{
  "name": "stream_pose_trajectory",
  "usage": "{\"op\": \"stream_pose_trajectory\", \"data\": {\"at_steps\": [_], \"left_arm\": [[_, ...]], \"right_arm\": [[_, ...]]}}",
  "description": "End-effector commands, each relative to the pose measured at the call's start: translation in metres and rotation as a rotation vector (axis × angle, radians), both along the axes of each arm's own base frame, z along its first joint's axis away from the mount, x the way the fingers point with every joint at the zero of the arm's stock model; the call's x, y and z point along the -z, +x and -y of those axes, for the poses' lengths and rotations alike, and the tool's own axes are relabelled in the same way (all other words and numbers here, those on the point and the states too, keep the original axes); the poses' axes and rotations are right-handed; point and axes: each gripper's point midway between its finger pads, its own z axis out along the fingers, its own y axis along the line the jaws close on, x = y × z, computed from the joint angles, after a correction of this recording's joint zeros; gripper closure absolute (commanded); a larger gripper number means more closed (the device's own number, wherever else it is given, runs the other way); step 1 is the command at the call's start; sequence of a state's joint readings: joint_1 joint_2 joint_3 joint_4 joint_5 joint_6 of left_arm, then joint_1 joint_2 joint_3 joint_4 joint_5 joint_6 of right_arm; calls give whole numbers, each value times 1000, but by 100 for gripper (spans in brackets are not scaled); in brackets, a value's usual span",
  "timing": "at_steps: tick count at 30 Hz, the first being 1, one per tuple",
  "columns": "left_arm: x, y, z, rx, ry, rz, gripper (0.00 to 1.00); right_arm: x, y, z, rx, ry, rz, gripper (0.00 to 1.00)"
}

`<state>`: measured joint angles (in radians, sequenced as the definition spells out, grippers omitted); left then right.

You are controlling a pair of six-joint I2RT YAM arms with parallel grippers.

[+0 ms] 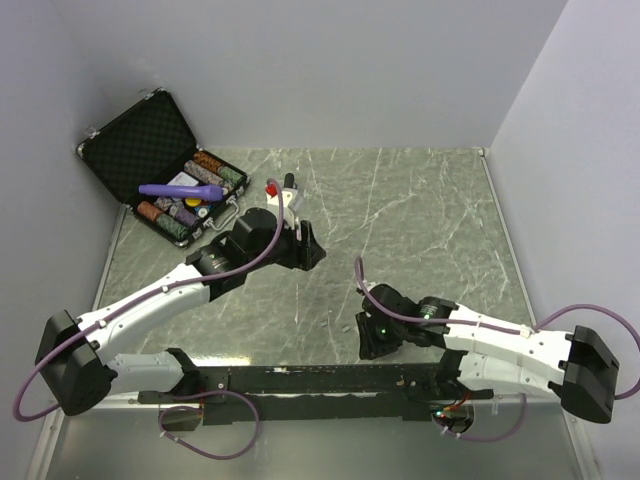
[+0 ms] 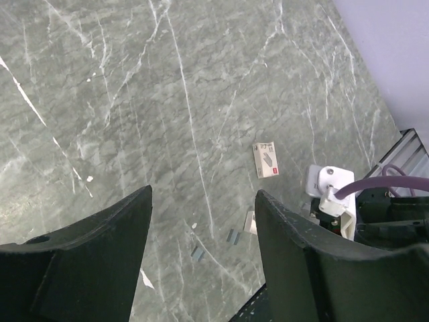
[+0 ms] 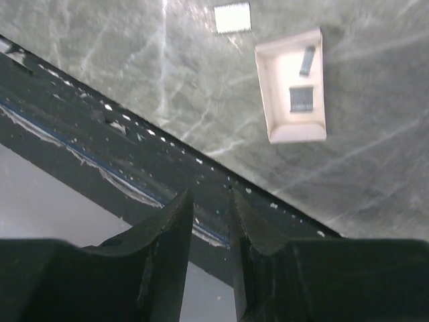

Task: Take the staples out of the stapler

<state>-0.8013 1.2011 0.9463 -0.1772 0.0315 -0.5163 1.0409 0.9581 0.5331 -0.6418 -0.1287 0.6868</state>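
At the near edge, the right gripper [image 3: 208,201] hangs over the black rail [image 3: 100,134], its tips pointing down at it. Its jaws are narrow, with only a slim gap between them and nothing in that gap. Just past the rail, a shallow white tray [image 3: 265,94] lies on the table [image 2: 134,100] with two dark staple strips [image 3: 301,99] inside. A pale ridged strip [image 3: 232,17] lies beyond the tray, apart from it.

Further out, the left gripper [image 2: 202,194] hovers above the marble. It is wide open, with bare table between its fingers [image 2: 100,255]. Two short grey strips [image 2: 232,236] lie loose on the table under it. A small white box [image 2: 266,159] with a red mark lies flat a little beyond them.

At the far left corner an open black case [image 1: 150,140] sits against the wall, with rows of chips [image 1: 205,162] in its lower half. A purple microphone lies flat across the chips, well away from both grippers and touched by neither.
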Motion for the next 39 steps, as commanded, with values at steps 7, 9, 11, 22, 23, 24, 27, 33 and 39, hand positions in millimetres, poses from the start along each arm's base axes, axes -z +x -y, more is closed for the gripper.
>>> {"op": "stream_pose_trajectory", "data": {"at_steps": [7, 9, 11, 22, 23, 24, 27, 33, 39], "left_arm": [[-16, -2, 4, 25, -44, 43, 33], [-16, -1, 4, 22, -43, 44, 33], [-13, -2, 4, 25, -39, 38, 33], [-11, 1, 5, 17, -34, 38, 33], [-11, 0, 6, 19, -34, 37, 33], [-11, 0, 6, 19, -34, 37, 33], [-11, 1, 6, 21, -33, 39, 33], [-9, 1, 5, 19, -29, 36, 33], [-8, 0, 7, 26, -32, 35, 33]], "right_arm": [[19, 1, 16, 134, -108, -16, 60], [22, 7, 15, 153, -127, -6, 59], [25, 8, 12, 157, -140, -11, 59], [28, 33, 14, 191, -236, 77, 59], [28, 35, 15, 193, -249, 83, 59], [28, 37, 16, 195, -257, 91, 59], [28, 42, 19, 201, -283, 109, 58], [29, 57, 19, 215, -292, 132, 56], [21, 78, 20, 179, -326, 183, 55]]}}
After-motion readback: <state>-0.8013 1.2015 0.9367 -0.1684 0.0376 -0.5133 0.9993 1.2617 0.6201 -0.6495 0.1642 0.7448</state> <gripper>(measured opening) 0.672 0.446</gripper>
